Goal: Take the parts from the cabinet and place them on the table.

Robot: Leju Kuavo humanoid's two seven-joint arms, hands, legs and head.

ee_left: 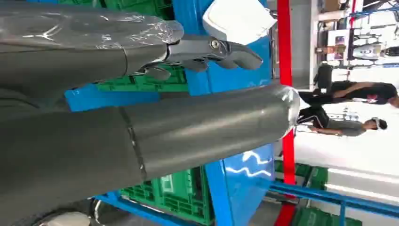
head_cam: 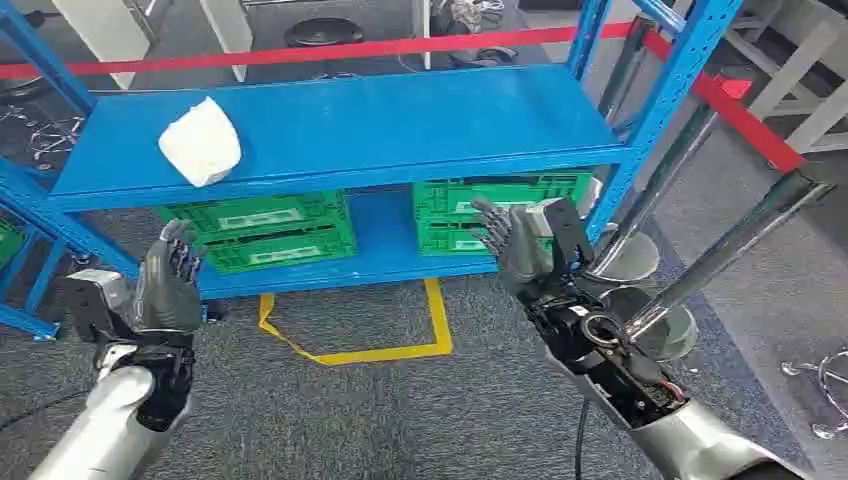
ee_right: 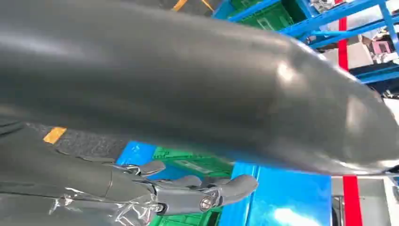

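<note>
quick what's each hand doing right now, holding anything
Left hand: open, holding nothing.
Right hand: open, holding nothing.

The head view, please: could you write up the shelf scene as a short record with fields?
part: white part lying near the left end of the upper shelf
lower shelf: two stacks of green crates, side by side
left hand: raised below the part, holding nothing, fingers apart
right hand: raised before the right stack, holding nothing
floor: yellow tape on grey carpet
</note>
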